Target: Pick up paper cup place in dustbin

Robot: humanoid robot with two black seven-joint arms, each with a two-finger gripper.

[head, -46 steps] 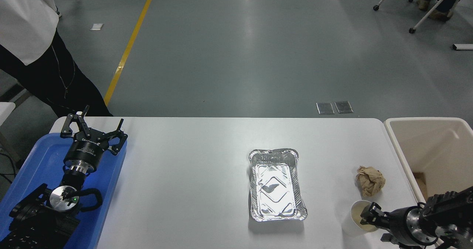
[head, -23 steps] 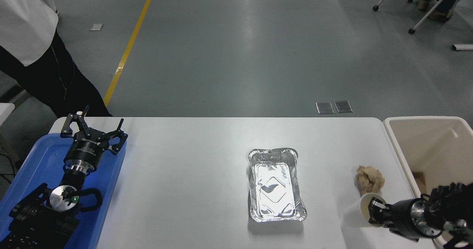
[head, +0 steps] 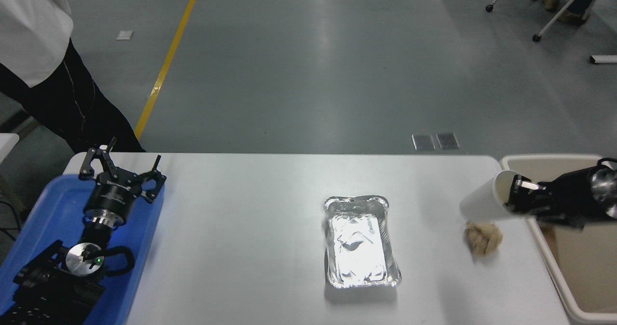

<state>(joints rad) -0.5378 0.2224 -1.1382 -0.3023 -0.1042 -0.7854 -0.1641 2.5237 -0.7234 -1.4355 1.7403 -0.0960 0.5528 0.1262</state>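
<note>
White tapered paper cup pinched by the rim in right tool.

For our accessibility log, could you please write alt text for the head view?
The right gripper holds the paper cup roughly upright above the white table, beside the dustbin. A brown paper ball and foil tray lie nearby.

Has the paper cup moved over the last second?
Yes. The paper cup, held by the right gripper, went from near the brown paper ball to far of it, toward the dustbin.
</note>
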